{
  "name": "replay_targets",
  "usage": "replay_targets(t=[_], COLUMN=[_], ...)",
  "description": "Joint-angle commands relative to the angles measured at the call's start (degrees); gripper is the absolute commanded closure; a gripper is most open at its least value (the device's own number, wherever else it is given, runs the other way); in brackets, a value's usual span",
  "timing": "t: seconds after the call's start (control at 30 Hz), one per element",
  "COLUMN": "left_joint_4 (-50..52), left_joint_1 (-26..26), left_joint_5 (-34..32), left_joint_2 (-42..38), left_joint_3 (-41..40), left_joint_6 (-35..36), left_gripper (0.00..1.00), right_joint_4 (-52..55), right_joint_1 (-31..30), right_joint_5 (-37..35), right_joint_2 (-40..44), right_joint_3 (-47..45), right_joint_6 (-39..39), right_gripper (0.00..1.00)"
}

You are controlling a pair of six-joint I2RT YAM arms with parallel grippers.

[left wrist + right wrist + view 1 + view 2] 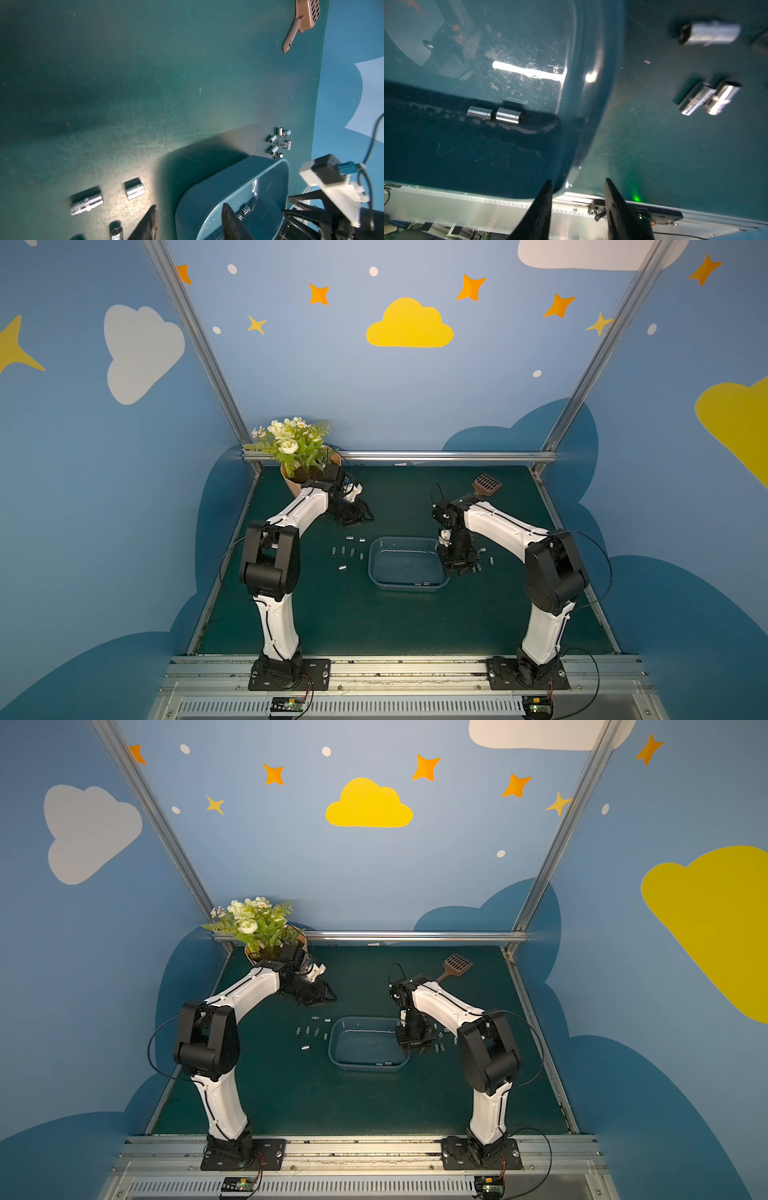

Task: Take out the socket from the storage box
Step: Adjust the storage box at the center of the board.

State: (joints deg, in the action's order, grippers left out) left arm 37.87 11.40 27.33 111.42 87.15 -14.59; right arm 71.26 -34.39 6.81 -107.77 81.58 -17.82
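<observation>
Loose sockets [341,568] on mat [415,622] both sides of storage box [371,568]. Two chrome sockets [495,114] inside against front wall; box translucent blue-grey. Right gripper [577,182] spread, empty, straddling box's right rim; left gripper [188,207] spread, empty.

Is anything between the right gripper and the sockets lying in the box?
Only the storage box itself: the open right gripper sits over its corner rim. The sockets, two of them, lie end to end by the near wall, with bare box floor between.

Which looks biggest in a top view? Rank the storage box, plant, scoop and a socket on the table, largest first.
1. Plant and storage box: about alike, so not ranked against each other; the plant stands farther from the camera.
2. Scoop.
3. Socket, clearly the smallest.
</observation>
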Motion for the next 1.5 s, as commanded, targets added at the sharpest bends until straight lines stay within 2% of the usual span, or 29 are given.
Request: replay_targets(t=[0.0, 0.17, 0.3, 0.47, 0.53, 0.73, 1.1, 1.47], left_joint_4=[-3.19, -4.89, -5.3, -6.44, -6.88, -7.7, -9.04, -8.82], left_joint_1=[0.7, 1.3, 1.39, 1.4, 1.43, 1.35, 1.3, 1.36], left_joint_5=[-0.9, -1.42, -1.66, -1.78, -1.84, -1.66, -1.05, -1.4], left_joint_2=[-3.72, -4.82, -6.0, -7.79, -8.37, -9.52, -10.69, -11.26], left_joint_3=[-1.08, -2.13, -3.07, -4.95, -5.65, -6.9, -8.6, -9.2], left_joint_6=[0.92, 1.01, 1.56, 1.45, 1.36, 1.16, 1.03, 1.14], left_gripper=[0.49, 0.49, 0.49, 0.49, 0.49, 0.49, 0.49, 0.49], right_joint_4=[-4.13, -4.99, -2.67, 7.09, 12.1, 24.42, 27.8, 23.49], right_joint_1=[-0.51, -0.68, -0.6, 0.18, 0.45, 0.8, 4.38, 4.77], right_joint_5=[1.84, 1.96, 2.05, 7.06, 10.49, 13.86, 24.73, 20.24], right_joint_2=[0.38, -2.32, -2.93, -5.51, -7.21, -9.31, -8.78, -10.13], right_joint_3=[-0.99, -2.05, -1.37, 5.38, 8.6, 14.83, 12.87, 12.94], right_joint_6=[-0.49, -2.16, -3.51, -0.82, 0.53, 0.09, 0.33, -2.12], right_gripper=[0.58, 0.65, 0.83, 0.99, 1.0, 1.0, 1.0, 1.0])
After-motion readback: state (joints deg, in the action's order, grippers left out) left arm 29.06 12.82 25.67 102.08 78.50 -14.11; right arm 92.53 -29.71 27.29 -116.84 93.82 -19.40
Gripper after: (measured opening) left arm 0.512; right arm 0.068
